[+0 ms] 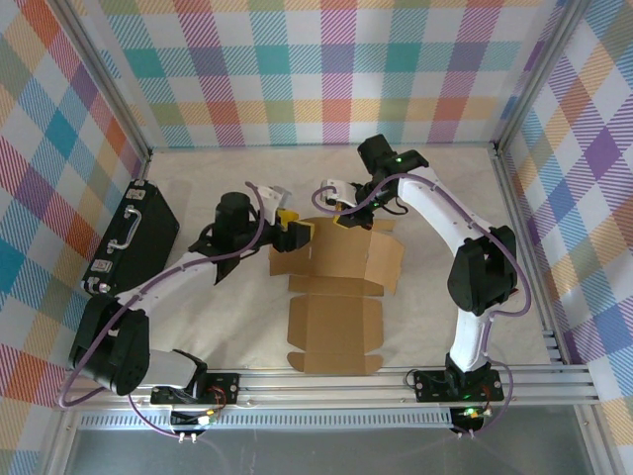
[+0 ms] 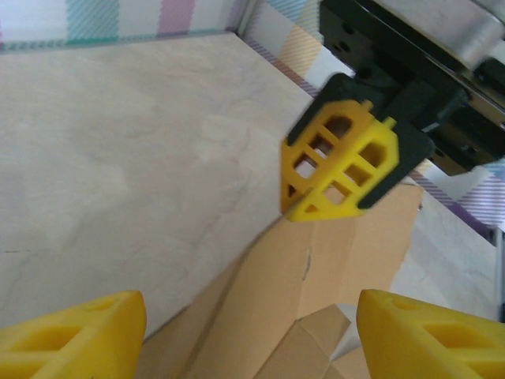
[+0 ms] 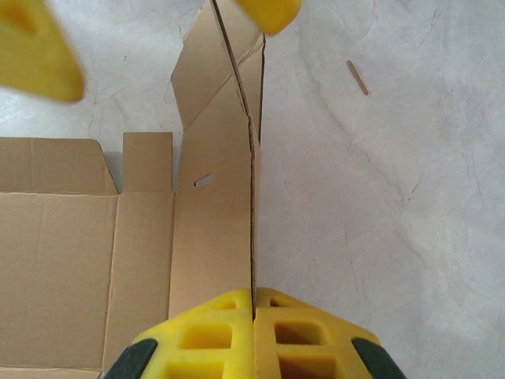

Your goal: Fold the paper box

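Though overhead obscures it, right gripper [image 3: 253,306] pinches the paper box's [image 3: 213,237] upright flap (edge-on); left gripper [image 2: 251,320] gapes wide.

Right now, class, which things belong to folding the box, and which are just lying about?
Job: box; right gripper, shut on its upright flap; left gripper, open around that flap.
Lying about: black case; small brown stick.

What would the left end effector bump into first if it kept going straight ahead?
Probably the paper box: its raised flap stands straight ahead of the open left end effector. The right end effector pinches that flap just beyond, though depth is hard to judge.
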